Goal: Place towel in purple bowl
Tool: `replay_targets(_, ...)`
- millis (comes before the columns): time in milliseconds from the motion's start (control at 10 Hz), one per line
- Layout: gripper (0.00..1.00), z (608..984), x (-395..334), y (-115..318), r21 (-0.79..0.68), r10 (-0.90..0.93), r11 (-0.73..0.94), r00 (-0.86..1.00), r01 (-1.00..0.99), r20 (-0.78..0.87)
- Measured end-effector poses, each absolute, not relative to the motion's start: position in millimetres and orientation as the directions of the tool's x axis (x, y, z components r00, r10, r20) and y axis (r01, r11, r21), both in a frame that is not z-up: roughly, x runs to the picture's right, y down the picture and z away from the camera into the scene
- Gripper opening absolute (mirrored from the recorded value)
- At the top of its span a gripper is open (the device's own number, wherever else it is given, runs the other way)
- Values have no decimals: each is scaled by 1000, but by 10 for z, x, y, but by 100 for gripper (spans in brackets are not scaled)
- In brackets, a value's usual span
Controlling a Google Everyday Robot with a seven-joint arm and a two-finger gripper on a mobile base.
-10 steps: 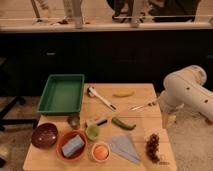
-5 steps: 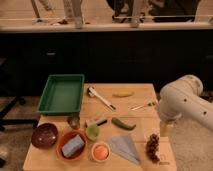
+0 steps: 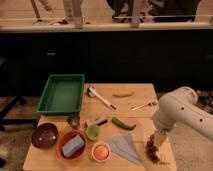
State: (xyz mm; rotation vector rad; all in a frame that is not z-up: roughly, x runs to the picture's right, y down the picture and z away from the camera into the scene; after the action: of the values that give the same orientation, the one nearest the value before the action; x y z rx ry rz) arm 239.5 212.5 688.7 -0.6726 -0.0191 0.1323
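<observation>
Desk (image 3: 140,90): pale wood, carrying every item listed below.

1. Towel (image 3: 124,146): thin grey-blue cloth, roughly triangular, lying flat on the desk's front edge, right of centre. It is sitting between the small bowl holding something orange (image 3: 100,151) and the dark reddish cluster (image 3: 151,149), with nothing gripping it.
2. Purple bowl (image 3: 44,135): dark maroon, standing upright at the front left corner, well apart from the towel.
3. Orange bowl (image 3: 62,148): sitting just right of the purple bowl and holding a blue-grey block (image 3: 73,145).
4. Lime-green cup (image 3: 92,131): standing behind the small bowl, near the desk's middle.
5. Green tray (image 3: 62,93): occupying the back left corner.
6. Small metal cup (image 3: 74,120): standing just in front of the tray.
7. White-handled utensil (image 3: 101,97): lying diagonally beside the tray's right side.
8. Banana (image 3: 123,93): lying near the back edge.
9. Fork (image 3: 143,105): lying toward the right side.
10. Green vegetable (image 3: 123,123): elongated, lying behind the towel.
11. Gripper (image 3: 160,139): hanging from the white arm (image 3: 182,112) that is reaching in from the right. It is hovering over the desk's front right corner, just above the reddish cluster and right of the towel. Its fingers are standing spread apart and holding nothing.
</observation>
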Motion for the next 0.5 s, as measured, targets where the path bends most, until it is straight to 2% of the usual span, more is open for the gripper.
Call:
replay_targets(200,80,6911,2281,2278,-644,145,755,989,-125,-23)
replay_targets(500,80,6918,2266,2272,-643,143,756,989,-123,-21)
